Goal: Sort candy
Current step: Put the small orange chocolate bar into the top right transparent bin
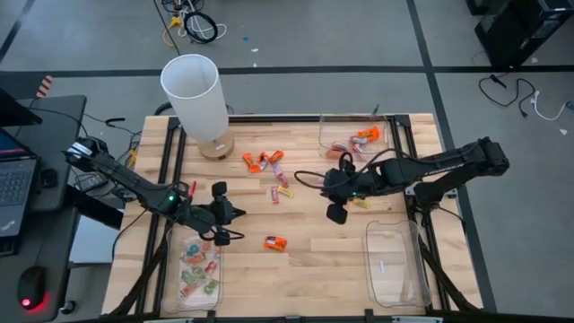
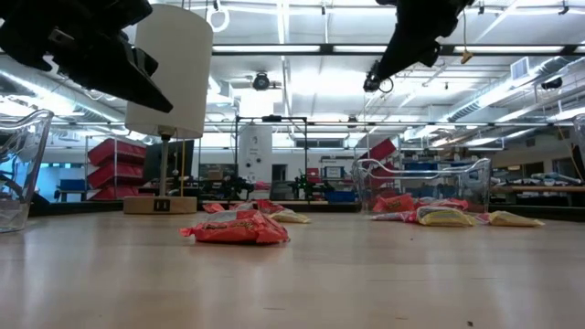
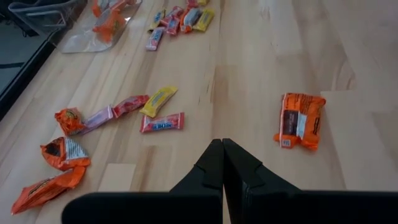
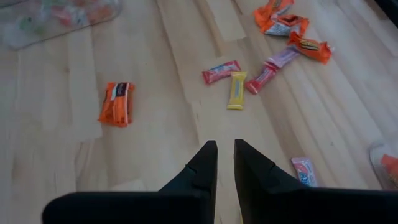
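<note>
You are between picks: neither gripper carries a sweet, so the next move is to choose a candy and bring open fingers down over it.

Take the lone orange candy [image 1: 274, 243] as your landmark; it lies flat on bare wood near the table's front. Just to its left, the left gripper [image 1: 218, 213] hovers with its fingers pressed together and nothing in them, over bare wood just beyond the near-left tray [image 1: 198, 272] of sorted green-and-pink sweets. To take the orange piece you must first spread those fingers.

To the right and a little beyond it, the right gripper [image 1: 337, 212] hangs with a narrow gap between its fingers, also empty; an empty clear tray [image 1: 395, 264] lies right of the landmark.

Beyond it lies the loose scatter [image 1: 269, 170] of orange, pink and yellow pieces, then the white cylinder lamp [image 1: 197, 103] and the far tray [image 1: 352, 135]. There is open room around the landmark, less between the two arms
</note>
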`<move>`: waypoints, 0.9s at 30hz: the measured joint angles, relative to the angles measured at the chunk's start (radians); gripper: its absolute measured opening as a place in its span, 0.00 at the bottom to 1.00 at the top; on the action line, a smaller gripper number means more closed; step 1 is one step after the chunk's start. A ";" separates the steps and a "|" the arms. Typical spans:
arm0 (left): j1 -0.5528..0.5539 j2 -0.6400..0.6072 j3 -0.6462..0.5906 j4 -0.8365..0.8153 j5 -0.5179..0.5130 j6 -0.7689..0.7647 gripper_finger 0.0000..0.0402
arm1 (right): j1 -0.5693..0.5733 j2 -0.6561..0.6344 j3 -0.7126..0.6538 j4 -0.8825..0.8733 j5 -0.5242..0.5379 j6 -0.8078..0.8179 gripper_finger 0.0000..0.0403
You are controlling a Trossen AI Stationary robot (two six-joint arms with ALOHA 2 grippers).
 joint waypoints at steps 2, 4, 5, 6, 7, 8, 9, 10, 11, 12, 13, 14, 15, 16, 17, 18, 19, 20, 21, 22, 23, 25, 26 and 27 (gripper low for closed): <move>0.000 0.000 0.000 0.014 -0.001 0.000 0.00 | 0.016 0.000 0.000 0.000 0.001 -0.016 0.11; 0.000 0.000 0.000 0.013 -0.001 0.001 0.00 | 0.033 0.000 0.000 -0.002 0.010 -0.029 0.11; 0.000 0.000 0.000 0.014 -0.001 0.002 0.00 | 0.041 0.000 0.000 -0.006 0.016 -0.034 0.11; 0.000 0.000 0.000 0.014 -0.001 0.002 0.00 | 0.048 0.000 0.000 -0.010 0.027 -0.035 0.12; 0.000 0.000 0.000 0.015 -0.001 0.002 0.00 | 0.053 0.000 -0.003 -0.007 0.046 -0.037 0.12; 0.000 0.000 0.000 0.016 -0.001 0.003 0.00 | 0.058 0.000 -0.012 0.004 0.066 -0.037 0.12; 0.000 0.000 0.000 0.022 -0.001 0.003 0.00 | 0.061 0.000 -0.025 0.015 0.080 -0.038 0.12; 0.000 0.000 0.000 0.032 -0.001 0.005 0.00 | 0.062 0.000 -0.040 0.025 0.089 -0.038 0.12; 0.000 0.000 0.000 0.041 -0.001 0.008 0.00 | 0.063 0.000 -0.056 0.034 0.091 -0.039 0.12; 0.000 0.000 0.000 0.047 -0.001 0.009 0.00 | 0.063 0.000 -0.072 0.041 0.091 -0.038 0.12; 0.000 0.000 0.000 0.052 -0.001 0.009 0.00 | 0.063 0.000 -0.087 0.043 0.092 -0.033 0.12; 0.000 0.000 0.000 0.059 -0.001 0.009 0.00 | 0.063 0.000 -0.101 0.043 0.092 -0.025 0.12; 0.000 -0.001 0.000 0.063 -0.001 0.009 0.00 | 0.063 0.000 -0.117 0.043 0.092 -0.013 0.12; 0.000 -0.001 0.000 0.065 -0.001 0.009 0.00 | 0.063 0.000 -0.132 0.043 0.092 -0.003 0.12; 0.000 -0.001 0.000 0.064 -0.001 0.009 0.00 | 0.063 0.000 -0.148 0.042 0.091 0.008 0.12; 0.000 -0.001 0.000 0.064 -0.001 0.009 0.00 | 0.063 0.000 -0.161 0.041 0.087 0.019 0.12; 0.000 -0.001 0.000 0.064 -0.001 0.009 0.00 | 0.064 0.000 -0.173 0.041 0.082 0.032 0.12; 0.000 -0.001 0.000 0.065 -0.002 0.009 0.00 | 0.064 0.000 -0.185 0.043 0.075 0.043 0.13; 0.000 -0.001 0.000 0.065 -0.004 0.009 0.00 | 0.065 0.000 -0.196 0.043 0.069 0.051 0.13; 0.000 -0.001 0.000 0.065 -0.010 0.008 0.00 | 0.066 0.000 -0.205 0.041 0.065 0.058 0.13; 0.000 -0.001 0.000 0.066 -0.019 0.008 0.00 | 0.066 0.000 -0.213 0.042 0.063 0.064 0.14; 0.000 -0.001 0.000 0.075 -0.041 0.009 0.00 | 0.066 0.000 -0.225 0.042 0.060 0.067 0.15; 0.000 -0.001 0.000 0.080 -0.046 0.008 0.00 | 0.066 0.000 -0.228 0.041 0.060 0.067 0.16; 0.000 -0.001 0.000 0.083 -0.051 0.008 0.00 | 0.066 0.000 -0.229 0.042 0.059 0.067 0.16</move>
